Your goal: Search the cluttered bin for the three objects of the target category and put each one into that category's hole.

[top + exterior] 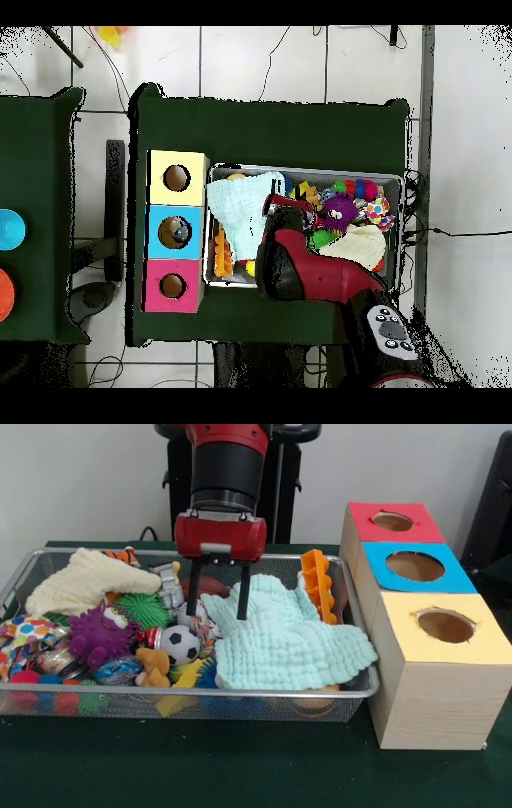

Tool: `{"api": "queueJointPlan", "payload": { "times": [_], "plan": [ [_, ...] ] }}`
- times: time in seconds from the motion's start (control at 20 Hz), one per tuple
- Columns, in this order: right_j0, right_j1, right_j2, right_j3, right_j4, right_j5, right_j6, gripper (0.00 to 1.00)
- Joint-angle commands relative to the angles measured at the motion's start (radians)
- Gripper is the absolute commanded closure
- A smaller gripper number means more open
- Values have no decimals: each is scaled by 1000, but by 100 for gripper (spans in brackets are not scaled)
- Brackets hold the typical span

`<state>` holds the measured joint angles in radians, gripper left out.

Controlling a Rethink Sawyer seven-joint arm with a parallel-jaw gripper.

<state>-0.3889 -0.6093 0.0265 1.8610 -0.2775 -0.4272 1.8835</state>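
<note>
The wire mesh bin (200, 696) stands on the green table and is full of toys and cloths. My gripper (218, 606) hangs open over its middle. Its two black fingers (242, 596) reach down to the left edge of a pale mint cloth (288, 636), with nothing held between them. The blue-topped box with its round hole (414, 566) stands to the right of the bin, between the red-topped and yellow-topped boxes. In the overhead view my arm (320, 270) covers the near part of the bin (300, 168), and the blue hole (177, 232) lies to its left.
The bin holds a cream cloth (88, 580), a purple spiky toy (96, 634), a green spiky ball (144, 610), a small soccer ball (181, 644), a brown teddy (152, 666) and an orange plastic toy (318, 584). Red-topped (392, 522) and yellow-topped (446, 626) boxes flank the blue one.
</note>
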Motion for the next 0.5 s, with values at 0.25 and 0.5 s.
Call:
{"api": "queueJointPlan", "payload": {
  "times": [0.25, 0.5],
  "plan": [
    [-55, 107, 125, -157, -72, 127, 82, 0],
    [-63, 114, 110, -174, -77, 129, 79, 0]
  ]
}}
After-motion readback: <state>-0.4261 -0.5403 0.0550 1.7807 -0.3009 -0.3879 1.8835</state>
